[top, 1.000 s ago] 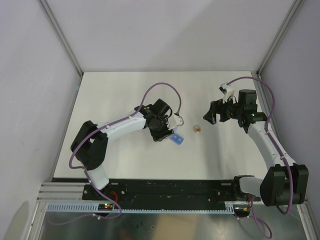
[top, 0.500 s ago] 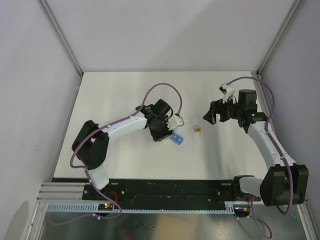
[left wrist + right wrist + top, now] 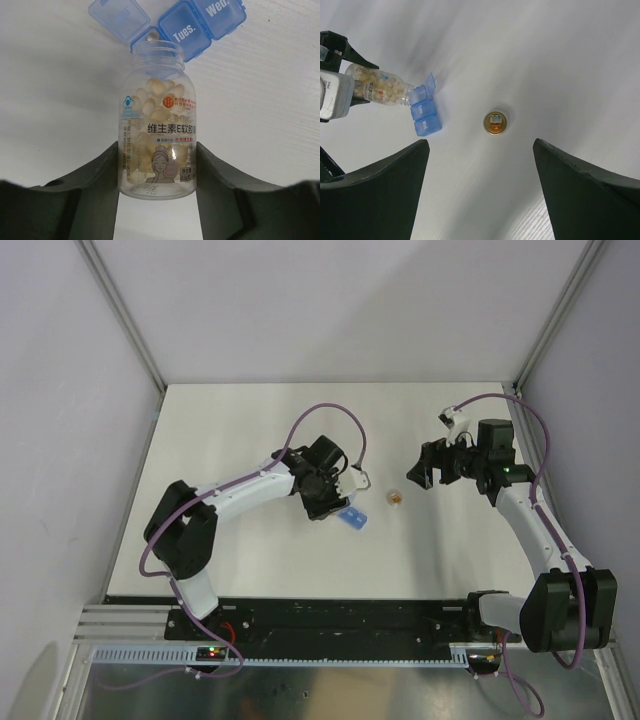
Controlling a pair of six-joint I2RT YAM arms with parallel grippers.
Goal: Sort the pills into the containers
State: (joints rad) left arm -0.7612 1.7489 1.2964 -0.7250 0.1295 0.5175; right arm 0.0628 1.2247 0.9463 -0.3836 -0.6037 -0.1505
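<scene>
Pointing bottle (image 3: 159, 145) mouth-first at pill box (image 3: 186, 34).

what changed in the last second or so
Barely anything: the left arm seems to have shifted a touch rightward. The left claw still holds the bottle tipped at the pill box; the right claw stays open above the cap.
</scene>
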